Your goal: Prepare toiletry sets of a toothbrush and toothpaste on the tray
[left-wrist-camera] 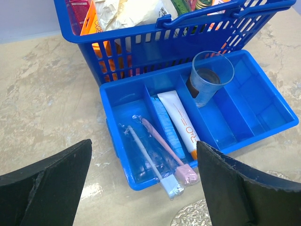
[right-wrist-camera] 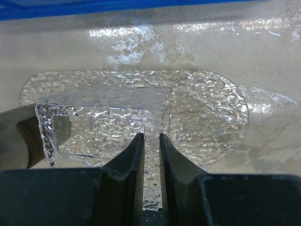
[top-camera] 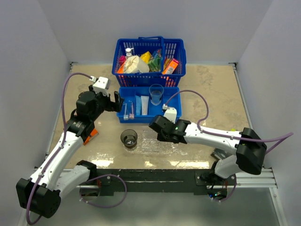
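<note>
Tray (right-wrist-camera: 202, 113), long axis parallel to the blue bin's (left-wrist-camera: 263, 101) front edge, under a clear plastic holder clamped between right fingers (right-wrist-camera: 131, 160); left fingers (left-wrist-camera: 51, 183) wide apart.

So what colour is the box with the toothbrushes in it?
Blue all over. The box shows best in the left wrist view.

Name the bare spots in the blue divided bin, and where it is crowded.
Bare: the bin compartments right of the cup. Crowded: the left end, where toothbrushes and toothpaste tubes lie side by side.
</note>
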Robot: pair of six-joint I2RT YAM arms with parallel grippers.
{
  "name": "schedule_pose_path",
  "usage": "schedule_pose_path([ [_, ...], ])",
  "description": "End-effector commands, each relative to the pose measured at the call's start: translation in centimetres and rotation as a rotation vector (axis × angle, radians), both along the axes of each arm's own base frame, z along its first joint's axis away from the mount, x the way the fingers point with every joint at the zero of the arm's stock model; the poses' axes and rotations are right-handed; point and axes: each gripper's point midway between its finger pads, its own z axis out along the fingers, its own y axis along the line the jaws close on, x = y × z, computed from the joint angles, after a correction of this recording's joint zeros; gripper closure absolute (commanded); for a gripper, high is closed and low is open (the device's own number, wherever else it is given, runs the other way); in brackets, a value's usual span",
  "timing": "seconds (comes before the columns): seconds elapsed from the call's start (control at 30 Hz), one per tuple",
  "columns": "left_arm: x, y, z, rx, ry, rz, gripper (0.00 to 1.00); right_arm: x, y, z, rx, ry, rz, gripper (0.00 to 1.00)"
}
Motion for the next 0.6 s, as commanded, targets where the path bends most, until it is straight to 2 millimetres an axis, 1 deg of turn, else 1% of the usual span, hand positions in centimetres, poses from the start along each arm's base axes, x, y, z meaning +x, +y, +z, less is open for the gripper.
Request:
schedule_pose_path([
  [0.0, 0.1, -0.5, 0.9, -0.012, -0.037, -0.017, 0.04, 0.1, 0.0, 1.5, -0.021, -0.015, -0.005, 1.0],
  [0.3, 0.2, -0.5, 0.9, -0.01, -0.038, -0.016, 0.04, 0.0, 0.6, 0.8, -0.019, -0.007, 0.007, 1.0],
  [0.57, 0.1, -0.5, 0.9, -0.01, -0.038, -0.016, 0.04, 0.4, 1.6, 1.0, -0.003, -0.016, 0.011, 1.0],
])
